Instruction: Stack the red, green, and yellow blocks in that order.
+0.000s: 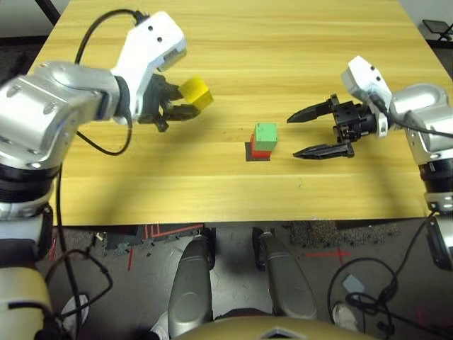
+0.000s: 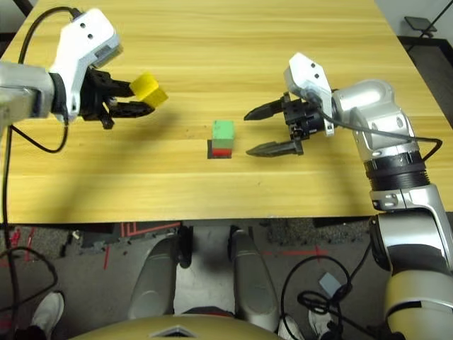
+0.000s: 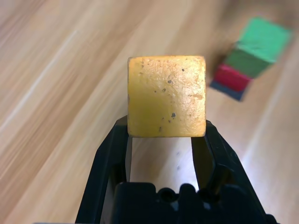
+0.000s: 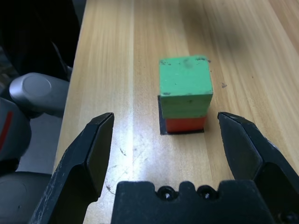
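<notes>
Above the table's left side, your left gripper (image 1: 178, 108) clamps the yellow block (image 1: 196, 93), lifted for topping the green block (image 1: 266, 134) on the red block (image 1: 260, 150); your right gripper (image 1: 316, 131) waits wide beside them.

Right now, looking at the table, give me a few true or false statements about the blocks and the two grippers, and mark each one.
1. The left gripper holds the yellow block above the table. True.
2. The green block sits under the red block. False: green is on top of red.
3. The right gripper is shut on the green block. False: its jaws stand open beside the stack, touching nothing.
4. The stack rests on a black square patch. True.
</notes>
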You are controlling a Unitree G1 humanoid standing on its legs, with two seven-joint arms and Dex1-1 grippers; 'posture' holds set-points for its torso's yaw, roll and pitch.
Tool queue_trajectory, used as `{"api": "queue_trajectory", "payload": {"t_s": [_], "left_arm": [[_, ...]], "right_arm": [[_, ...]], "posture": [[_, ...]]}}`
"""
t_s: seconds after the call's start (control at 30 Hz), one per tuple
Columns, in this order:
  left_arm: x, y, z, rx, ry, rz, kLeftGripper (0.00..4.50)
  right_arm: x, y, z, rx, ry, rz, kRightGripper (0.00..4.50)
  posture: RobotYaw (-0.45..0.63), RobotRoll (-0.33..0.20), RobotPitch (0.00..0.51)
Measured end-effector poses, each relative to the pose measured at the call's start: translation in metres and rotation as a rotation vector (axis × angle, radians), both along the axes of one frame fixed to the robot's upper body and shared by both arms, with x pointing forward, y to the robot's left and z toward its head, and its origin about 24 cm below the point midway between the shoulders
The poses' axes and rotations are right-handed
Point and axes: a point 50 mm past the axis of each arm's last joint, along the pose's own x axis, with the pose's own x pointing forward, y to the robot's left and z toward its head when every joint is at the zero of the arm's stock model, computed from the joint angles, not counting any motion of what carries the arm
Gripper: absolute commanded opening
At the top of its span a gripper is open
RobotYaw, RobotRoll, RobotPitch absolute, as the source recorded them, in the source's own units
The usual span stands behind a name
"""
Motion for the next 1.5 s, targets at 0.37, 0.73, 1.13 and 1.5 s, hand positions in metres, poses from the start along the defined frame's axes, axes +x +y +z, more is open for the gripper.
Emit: {"api": "queue_trajectory", "payload": {"t_s": [0.37,0.73,1.13,1.5], "left_arm": [[0.018,-0.056,0.005,0.017,0.059,-0.314,1.92],[0.023,-0.066,-0.006,0.131,0.169,-0.418,1.92],[0.024,-0.083,-0.015,0.186,0.171,-0.450,1.92],[0.027,-0.084,-0.022,0.224,0.169,-0.424,1.92]], "right_arm": [[-0.003,-0.005,-0.013,0.012,0.031,-0.034,4.50],[-0.008,-0.013,-0.012,0.005,0.022,-0.085,4.50],[-0.010,-0.010,-0.010,0.019,0.018,-0.091,4.50],[-0.010,-0.010,-0.010,0.023,0.020,-0.099,4.50]], "posture": [[-0.06,-0.064,0.242],[-0.10,-0.058,0.252],[-0.11,-0.053,0.265],[-0.11,-0.046,0.275]]}}
